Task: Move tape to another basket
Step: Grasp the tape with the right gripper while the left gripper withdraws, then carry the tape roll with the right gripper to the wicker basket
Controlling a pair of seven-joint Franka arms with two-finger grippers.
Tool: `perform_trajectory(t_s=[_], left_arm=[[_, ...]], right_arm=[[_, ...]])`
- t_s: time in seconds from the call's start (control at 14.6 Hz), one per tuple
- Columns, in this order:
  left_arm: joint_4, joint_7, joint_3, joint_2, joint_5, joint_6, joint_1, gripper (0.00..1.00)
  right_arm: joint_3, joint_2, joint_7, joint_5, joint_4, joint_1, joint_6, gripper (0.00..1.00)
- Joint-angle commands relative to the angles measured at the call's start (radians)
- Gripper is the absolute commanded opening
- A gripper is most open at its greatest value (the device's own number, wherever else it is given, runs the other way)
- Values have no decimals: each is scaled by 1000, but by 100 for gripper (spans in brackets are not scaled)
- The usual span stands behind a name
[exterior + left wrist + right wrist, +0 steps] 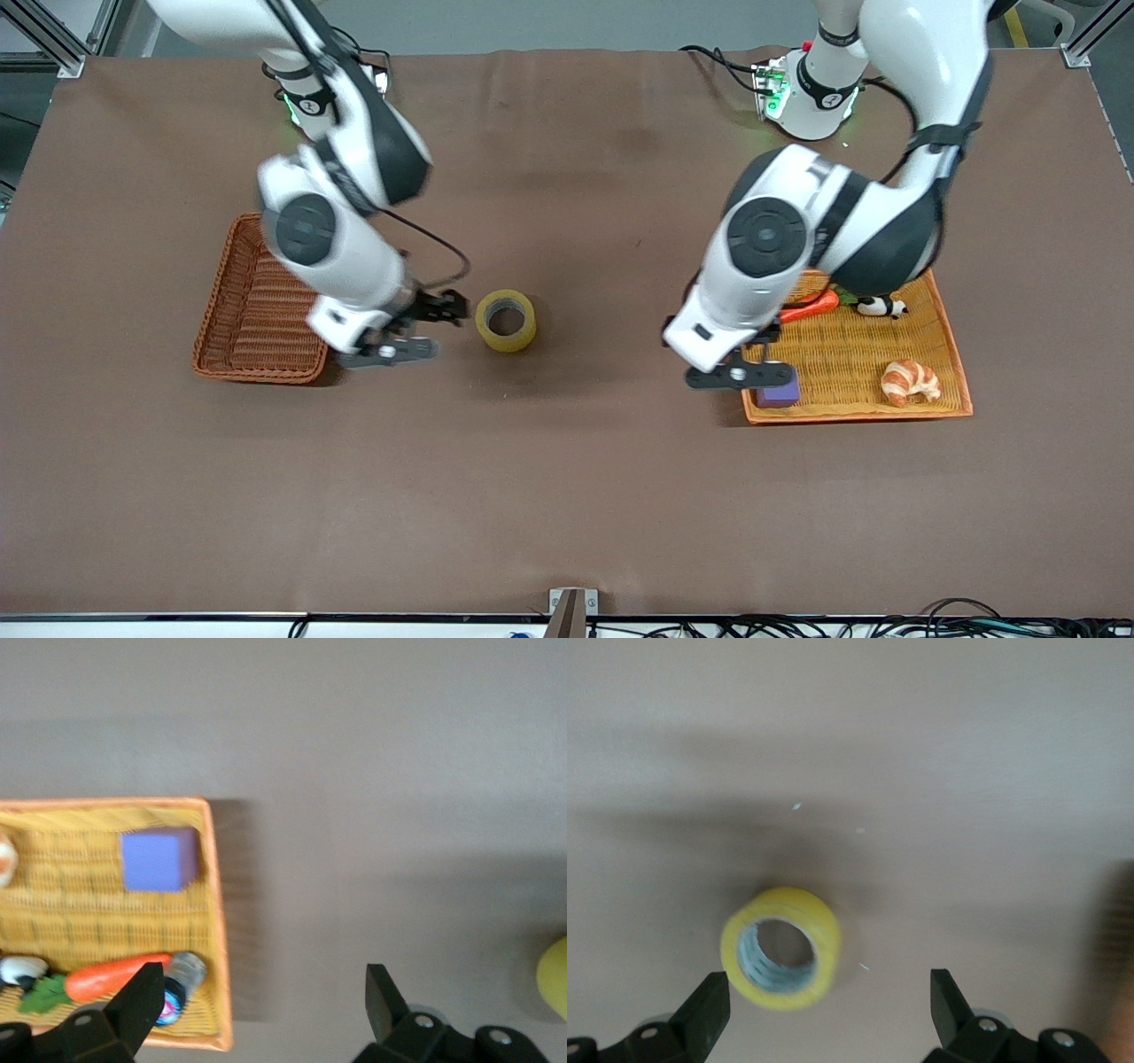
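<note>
the purple cube-shaped block [779,393] sits in the corner of the bright orange-yellow shallow woven tray [948,332] nearest the front camera, with a golden croissant [910,381] beside it in the same tray. farther from the camera in that tray lie an orange toy carrot with green leaves [811,307] and a small black-and-white panda figure [880,307]. the left gripper [742,372] hovers over the tray's edge by the block, its fingers [142,1005] spread wide and holding nothing. the translucent yellowish ring-shaped roll of tape [506,320] lies flat on the brown table cloth [567,496], between the two containers and in neither, nearer to the dark reddish-brown rectangular wicker basket [252,306]. the right gripper [409,330] hangs just beside the tape, over the cloth next to the basket's edge, fingers [707,1010] spread apart and empty.
</note>
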Motion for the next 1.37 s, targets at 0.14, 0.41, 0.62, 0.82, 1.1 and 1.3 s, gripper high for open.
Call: perform_trajectory(t_s=[0.14, 0.41, 0.62, 0.82, 1.1, 1.3], left_arm=[[-126, 89, 13, -182, -65, 17, 105, 100], [-189, 229, 163, -309, -199, 15, 112, 100], [-206, 378, 300, -371, -276, 18, 112, 100], [-280, 558, 400, -476, -328, 10, 113, 100], [-329, 594, 407, -555, -311, 9, 153, 100], [-378, 574, 398, -607, -308, 10, 155, 100]], right_arm=[[-5, 12, 48, -69, -185, 77, 193, 100], [-5, 44, 56, -91, -257, 104, 299, 100], [-7, 79, 77, -126, -257, 119, 313, 100], [-7, 128, 94, -149, -257, 113, 387, 100], [-8, 141, 97, -163, -256, 105, 396, 89], [-8, 147, 100, -163, -251, 102, 392, 20]])
